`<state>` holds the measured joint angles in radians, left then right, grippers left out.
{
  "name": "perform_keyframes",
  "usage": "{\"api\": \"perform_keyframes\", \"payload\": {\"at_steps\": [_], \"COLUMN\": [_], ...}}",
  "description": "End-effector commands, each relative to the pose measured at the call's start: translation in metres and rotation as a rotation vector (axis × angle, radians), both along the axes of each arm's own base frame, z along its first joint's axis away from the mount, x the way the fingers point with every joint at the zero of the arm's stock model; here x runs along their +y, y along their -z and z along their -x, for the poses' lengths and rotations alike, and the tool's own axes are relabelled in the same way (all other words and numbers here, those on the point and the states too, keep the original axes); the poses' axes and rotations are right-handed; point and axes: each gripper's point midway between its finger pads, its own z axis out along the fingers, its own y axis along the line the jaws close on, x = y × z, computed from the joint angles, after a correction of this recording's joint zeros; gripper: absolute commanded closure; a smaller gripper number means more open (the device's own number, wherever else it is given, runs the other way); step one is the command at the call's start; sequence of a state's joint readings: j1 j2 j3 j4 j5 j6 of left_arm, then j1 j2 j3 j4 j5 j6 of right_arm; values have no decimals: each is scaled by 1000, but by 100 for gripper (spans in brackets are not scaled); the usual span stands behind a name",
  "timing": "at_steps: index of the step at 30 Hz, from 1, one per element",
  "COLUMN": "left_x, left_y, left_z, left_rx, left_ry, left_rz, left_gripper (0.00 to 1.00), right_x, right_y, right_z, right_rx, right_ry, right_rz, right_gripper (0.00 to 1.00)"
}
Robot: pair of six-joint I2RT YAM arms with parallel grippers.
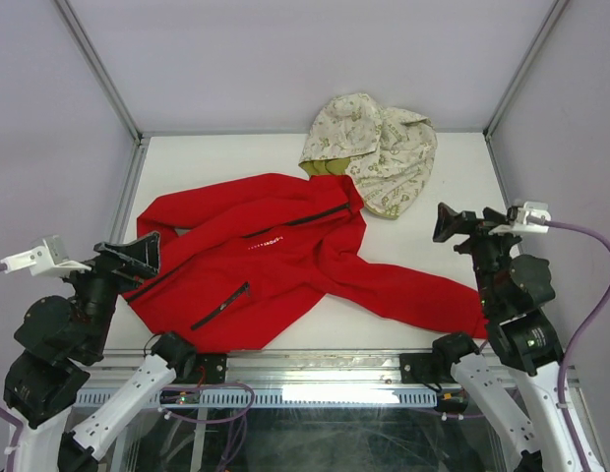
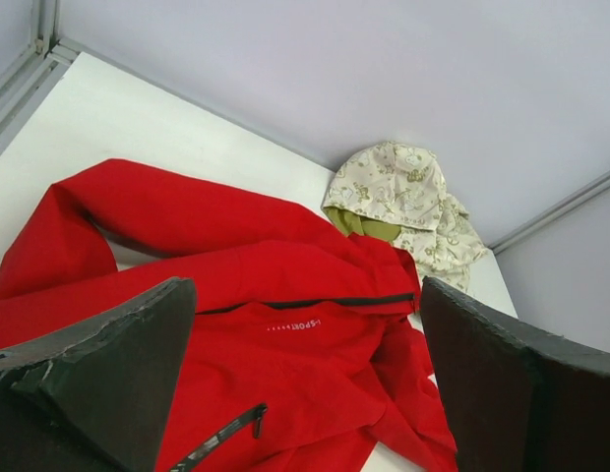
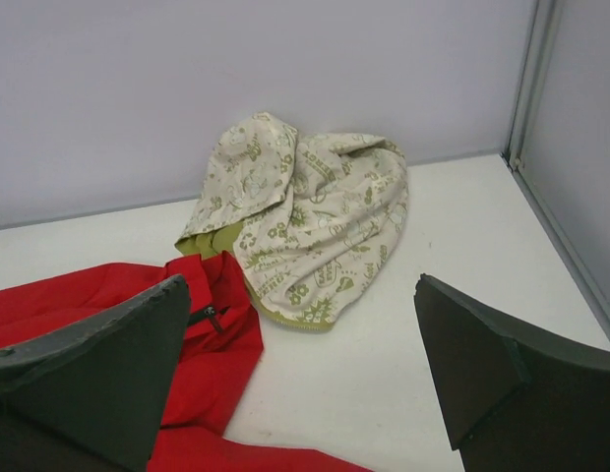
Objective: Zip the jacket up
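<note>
The red jacket [image 1: 256,261] lies flat across the table, collar toward the back, one sleeve stretched to the right front. Its dark main zipper [image 1: 315,216] runs from the collar down the chest beside white lettering [image 2: 293,324]. A zipper pull [image 3: 213,317] shows at the collar in the right wrist view. My left gripper [image 1: 128,258] is open and empty, above the jacket's left edge. My right gripper [image 1: 453,224] is open and empty, above bare table right of the jacket. The jacket also shows in the left wrist view [image 2: 285,364].
A cream floral-patterned garment [image 1: 379,152] with olive-green lining lies bunched at the back, touching the jacket's collar. Grey walls and metal frame posts [image 1: 118,98] enclose the white table [image 1: 462,167]. The table's front edge [image 1: 305,359] runs just before the arm bases.
</note>
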<state>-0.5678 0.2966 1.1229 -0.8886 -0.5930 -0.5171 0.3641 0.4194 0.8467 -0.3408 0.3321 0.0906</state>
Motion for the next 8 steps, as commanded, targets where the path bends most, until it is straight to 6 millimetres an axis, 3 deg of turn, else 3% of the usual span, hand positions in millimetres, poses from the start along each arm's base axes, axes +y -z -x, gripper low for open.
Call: {"api": "perform_keyframes", "payload": {"at_steps": [1, 8], "left_x": [-5, -8], "left_y": [-3, 6], "left_z": [-2, -5], "left_rx": [-36, -19], "left_ry": [12, 18], "left_rz": [65, 68], "left_gripper": [1, 1], "right_x": [-10, -2], "right_y": [21, 26], "right_z": [0, -5], "right_rx": [22, 34], "right_ry": [69, 34], "right_rz": [-72, -78], "right_gripper": [0, 0]}}
